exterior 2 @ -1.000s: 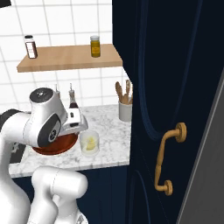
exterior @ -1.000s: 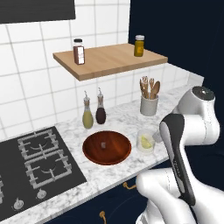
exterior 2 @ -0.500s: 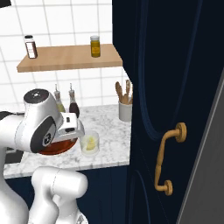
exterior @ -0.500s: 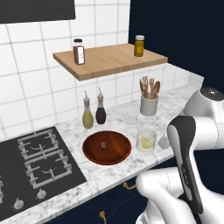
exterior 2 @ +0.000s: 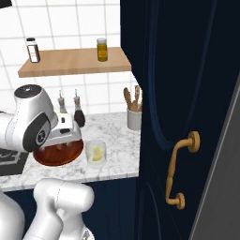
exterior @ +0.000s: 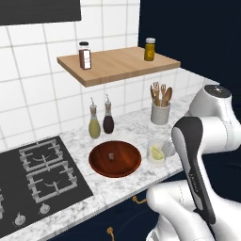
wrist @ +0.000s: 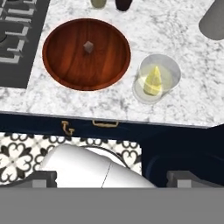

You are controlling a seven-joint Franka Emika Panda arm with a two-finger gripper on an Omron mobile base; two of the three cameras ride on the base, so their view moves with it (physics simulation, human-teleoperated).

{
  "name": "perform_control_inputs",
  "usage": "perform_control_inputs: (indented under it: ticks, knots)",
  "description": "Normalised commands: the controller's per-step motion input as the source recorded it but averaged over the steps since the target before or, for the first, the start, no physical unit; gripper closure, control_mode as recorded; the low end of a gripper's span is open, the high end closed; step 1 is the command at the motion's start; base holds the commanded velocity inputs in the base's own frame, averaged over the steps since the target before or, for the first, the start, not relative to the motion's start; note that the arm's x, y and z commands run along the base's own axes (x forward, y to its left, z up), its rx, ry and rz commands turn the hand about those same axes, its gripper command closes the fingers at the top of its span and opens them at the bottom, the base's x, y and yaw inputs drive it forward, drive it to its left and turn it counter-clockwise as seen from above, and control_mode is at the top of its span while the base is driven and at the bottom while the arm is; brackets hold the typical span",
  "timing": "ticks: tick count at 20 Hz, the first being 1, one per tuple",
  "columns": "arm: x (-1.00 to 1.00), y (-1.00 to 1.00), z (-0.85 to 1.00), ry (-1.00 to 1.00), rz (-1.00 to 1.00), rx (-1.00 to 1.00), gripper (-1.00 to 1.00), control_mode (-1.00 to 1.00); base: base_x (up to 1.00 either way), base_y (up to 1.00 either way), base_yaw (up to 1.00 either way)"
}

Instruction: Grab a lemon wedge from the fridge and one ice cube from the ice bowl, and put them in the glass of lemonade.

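Note:
The hand view looks straight down on the ice bowl (wrist: pixel 65 70), a round reddish-brown wooden dish with one small grey ice cube (wrist: pixel 88 47) near its middle. Just right of it stands the glass of lemonade (wrist: pixel 168 65), and a yellow lemon wedge (wrist: pixel 153 81) lies inside it. My gripper (wrist: pixel 112 179) hangs open and empty high above the counter's front edge, nearer than the bowl. From the right base, the gripper (exterior 2: pixel 62 140) hovers over the bowl (exterior 2: pixel 47 158), left of the glass (exterior 2: pixel 95 152). The left base view shows bowl (exterior: pixel 127 167), cube (exterior: pixel 111 156) and glass (exterior: pixel 156 151). The fridge is out of view.
Two slim bottles (exterior: pixel 101 123) stand behind the bowl, and a grey cup of wooden utensils (exterior: pixel 160 107) behind the glass. A wooden shelf (exterior: pixel 117 63) with two jars hangs above. The hob (exterior: pixel 42 176) lies left. A navy door with a gold handle (exterior 2: pixel 180 173) rises on the right.
The arm has swung a little, carrying the hand slightly left and up over the bowl's near side. The jaws stay open. Bowl, cube and glass have not moved.

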Motion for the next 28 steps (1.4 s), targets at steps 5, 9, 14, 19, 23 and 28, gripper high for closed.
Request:
perform_control_inputs:
  ticks: [5, 9, 14, 19, 23, 28]
  knots:
    - [-0.09, 0.28, 0.15, 0.00, 0.01, 0.01, -1.00, -1.00, 0.00, 0.00, 0.00]
    - [-0.63, 0.00, 0.13, -0.05, 0.00, 0.08, -1.00, -1.00, 0.00, 0.00, 0.00]
    - [-0.66, 0.00, 0.02, -0.24, 0.00, 0.06, -1.00, -1.00, 0.00, 0.00, 0.00]
    - [-0.05, 0.00, 0.03, -0.20, 0.00, 0.00, -1.00, -1.00, 0.00, 0.00, 0.00]
    - [0.14, 0.00, 0.07, -0.01, -0.07, 0.00, -1.00, -1.00, 0.00, 0.00, 0.00]
    - [-0.26, 0.00, 0.03, 0.00, -0.08, 0.00, -1.00, -1.00, 0.00, 0.00, 0.00]
